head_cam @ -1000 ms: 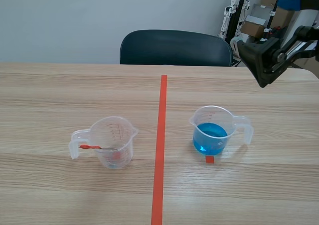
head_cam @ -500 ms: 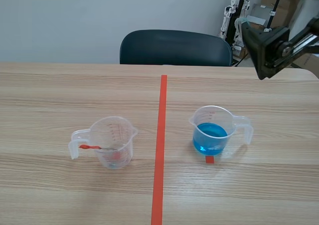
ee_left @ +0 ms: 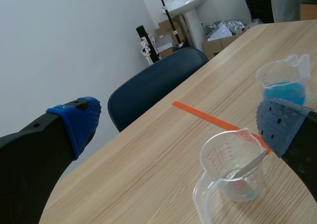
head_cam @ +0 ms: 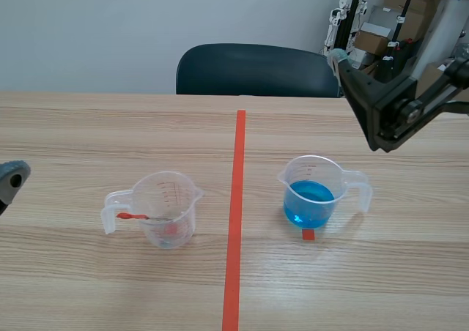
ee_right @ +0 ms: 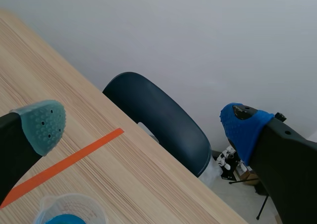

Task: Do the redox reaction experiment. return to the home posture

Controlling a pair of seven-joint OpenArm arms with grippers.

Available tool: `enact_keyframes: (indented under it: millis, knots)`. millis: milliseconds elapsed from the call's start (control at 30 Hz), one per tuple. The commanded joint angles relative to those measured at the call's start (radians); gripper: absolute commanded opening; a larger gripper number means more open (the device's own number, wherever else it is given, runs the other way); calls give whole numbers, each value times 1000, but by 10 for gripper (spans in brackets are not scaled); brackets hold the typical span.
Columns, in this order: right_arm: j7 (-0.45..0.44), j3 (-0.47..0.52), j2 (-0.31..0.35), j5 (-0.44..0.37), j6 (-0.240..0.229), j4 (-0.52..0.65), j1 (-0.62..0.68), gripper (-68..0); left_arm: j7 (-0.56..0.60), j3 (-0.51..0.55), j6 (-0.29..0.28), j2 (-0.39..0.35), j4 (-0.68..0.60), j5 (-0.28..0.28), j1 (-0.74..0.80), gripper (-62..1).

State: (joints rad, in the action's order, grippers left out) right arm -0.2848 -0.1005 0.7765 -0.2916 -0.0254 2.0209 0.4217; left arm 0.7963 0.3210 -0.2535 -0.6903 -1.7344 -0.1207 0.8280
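Blue-filled measuring cup point(head_cam: 311, 199) sits three o'clock of clear cup point(head_cam: 167, 210); my open left gripper point(ee_left: 178, 127) and right gripper point(ee_right: 141, 127) should retreat high.

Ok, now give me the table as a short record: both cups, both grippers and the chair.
left cup: clear, stirrer resting inside, left of the tape line
right cup: blue liquid inside, right of the line
left gripper: open, holding nothing, left cup ahead of it
right gripper: open, holding nothing, raised above the table
chair: dark, behind the table's far edge
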Motion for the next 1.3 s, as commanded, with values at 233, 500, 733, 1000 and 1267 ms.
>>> enact_keyframes:
  millis: [233, 500, 733, 1000, 1267]
  knots:
    - [-60, 2, 16, -11, 68, 60, 53, 4, 14, 2, 9, -6, -9, -11, 0, 14]
    - [-87, 5, -21, -6, 89, 60, 82, 4, 14, 2, 8, -6, -9, -10, 0, 14]
    - [-65, 41, -110, 11, 89, 60, 88, 4, 14, 2, 8, -6, -9, -10, 0, 14]
    - [-65, 98, -190, 49, 85, 59, 189, 4, 14, 2, 8, -6, -9, -11, 0, 14]
    - [-66, 102, -201, 110, 85, 57, 265, 4, 14, 2, 8, -6, -9, -10, 0, 14]
